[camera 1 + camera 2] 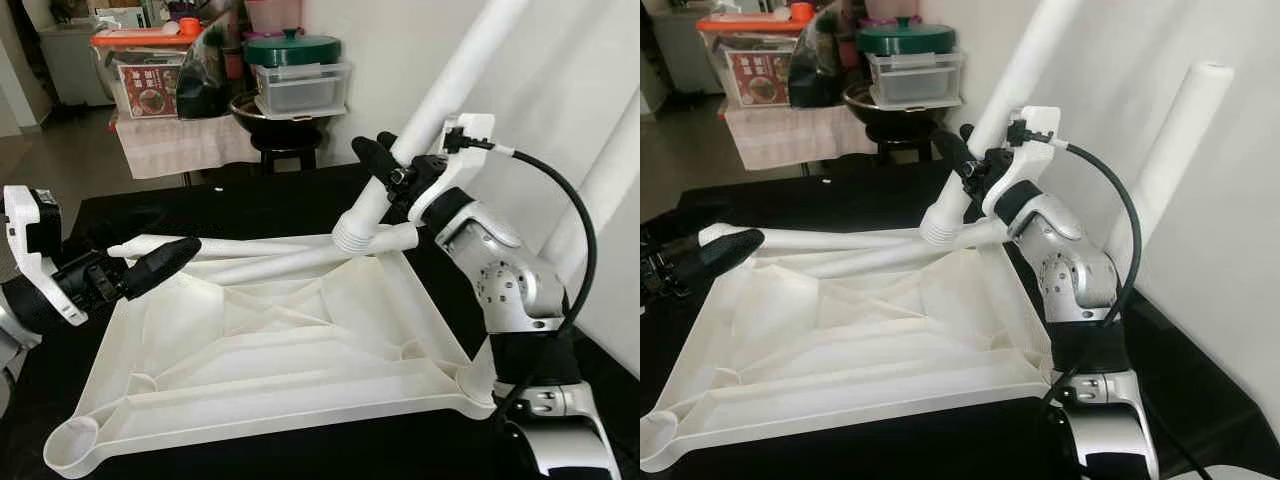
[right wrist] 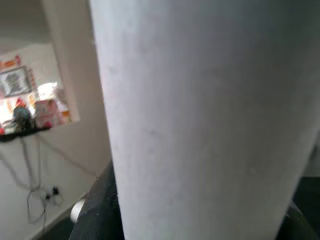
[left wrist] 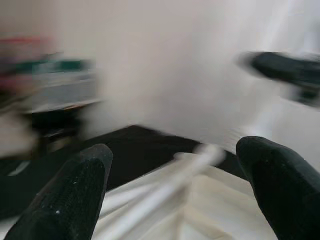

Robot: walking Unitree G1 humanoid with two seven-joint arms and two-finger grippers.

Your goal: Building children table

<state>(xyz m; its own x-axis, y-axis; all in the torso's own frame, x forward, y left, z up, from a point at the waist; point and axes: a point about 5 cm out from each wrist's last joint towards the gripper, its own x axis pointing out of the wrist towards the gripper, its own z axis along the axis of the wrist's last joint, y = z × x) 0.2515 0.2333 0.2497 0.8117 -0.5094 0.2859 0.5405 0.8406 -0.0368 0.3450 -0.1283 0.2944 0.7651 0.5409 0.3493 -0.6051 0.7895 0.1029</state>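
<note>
A white plastic table top point(image 1: 250, 340) lies upside down on a black surface point(image 1: 260, 205). My right gripper point(image 1: 385, 160) is shut on a long white table leg point(image 1: 450, 75). The leg slants up to the right, and its ribbed lower end point(image 1: 352, 232) hangs in the air above the top's far side. My left gripper point(image 1: 160, 262) hovers at the far left corner. Its two black fingers point(image 3: 65, 200) stand wide apart with nothing between them in the blurred left wrist view. The leg's white shaft point(image 2: 200, 115) runs close past the right wrist camera.
A second white leg point(image 1: 1185, 150) stands up from the table top's near right corner. Behind the black surface, a dark stool point(image 1: 285, 150) carries a bowl and a green-lidded container point(image 1: 298, 75). A cloth-covered stand with boxes point(image 1: 150, 85) is at the back left. An open socket point(image 1: 70, 440) marks the near left corner.
</note>
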